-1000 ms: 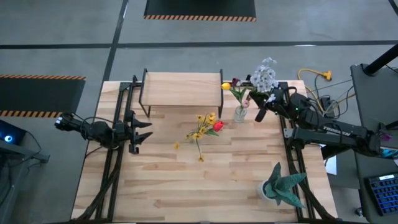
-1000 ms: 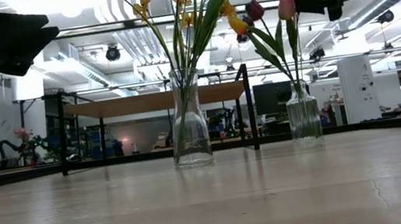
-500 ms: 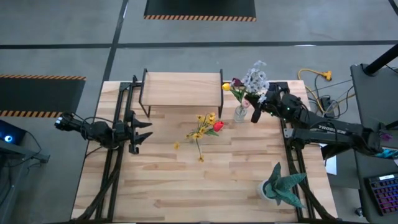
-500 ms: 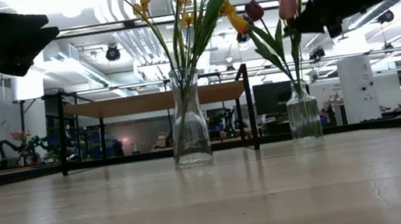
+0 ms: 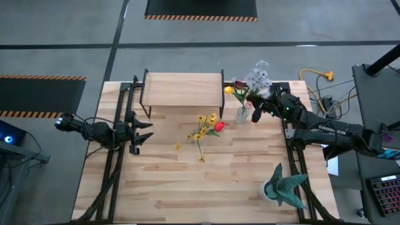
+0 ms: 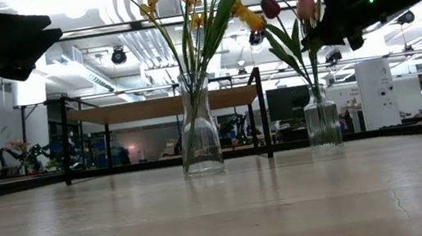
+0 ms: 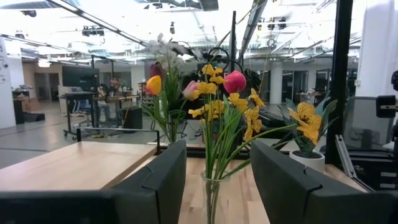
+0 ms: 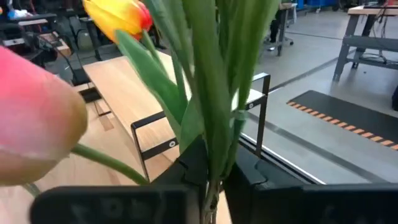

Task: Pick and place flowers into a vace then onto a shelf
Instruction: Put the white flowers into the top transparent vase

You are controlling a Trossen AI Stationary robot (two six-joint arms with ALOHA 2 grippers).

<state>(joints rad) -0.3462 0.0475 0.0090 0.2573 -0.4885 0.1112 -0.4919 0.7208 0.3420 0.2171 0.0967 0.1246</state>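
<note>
Upright, or nearly so, the white-blossomed flower stem (image 5: 257,78) stood with its long axis vertical above the ribbed glass vase (image 6: 322,125), its green stalk pinched between the fingers of the right gripper (image 5: 256,110), whose jaws were closed on it in the right wrist view. That vase stood near the table's (image 5: 156,187) far right, just beside the shelf's (image 5: 182,88) right end, and already held tulips: yellow (image 5: 228,90), dark maroon (image 6: 271,7) and pink (image 6: 307,5). A second clear vase (image 6: 199,136) stood near the table's middle, in front of the shelf, holding the yellow and red flowers (image 5: 209,124), their stems leaning outward. The shelf top was bare. A teal spiky potted plant (image 5: 282,185) sat at the near right corner. The left gripper (image 5: 145,130) waited at the left side, jaws parted, holding nothing.
</note>
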